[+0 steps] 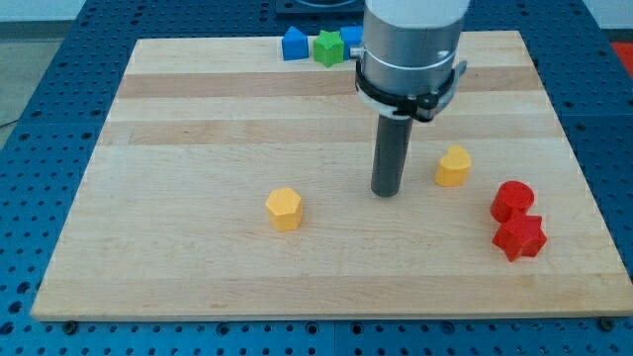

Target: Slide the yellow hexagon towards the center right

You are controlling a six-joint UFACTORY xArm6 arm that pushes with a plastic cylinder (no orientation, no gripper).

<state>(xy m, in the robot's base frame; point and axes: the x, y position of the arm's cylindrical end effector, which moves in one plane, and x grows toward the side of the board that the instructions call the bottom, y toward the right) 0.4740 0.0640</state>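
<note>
My tip (385, 193) carries no pincer and holds nothing, resting mid-board on the pale wooden tabletop (198, 119), with the yellow hexagon (284, 209) apart toward the bottom-left (another yellow block (453, 166) sits nearer the right edge).

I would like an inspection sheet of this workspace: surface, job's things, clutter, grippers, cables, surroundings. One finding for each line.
Surface: wooden board, pale planks, lying flat.
Job's things: yellow hexagon at the view's lower centre, standing alone; my tip is to its right, apart from it.
Clutter: second yellow block right of my tip, not touching; red cylinder and red star close together near the view's right edge; blue block, green block and another blue block in a row at the top edge.
Grippers: none; a rod only.
Cables: nothing seen.
Surroundings: blue perforated table around the board.
</note>
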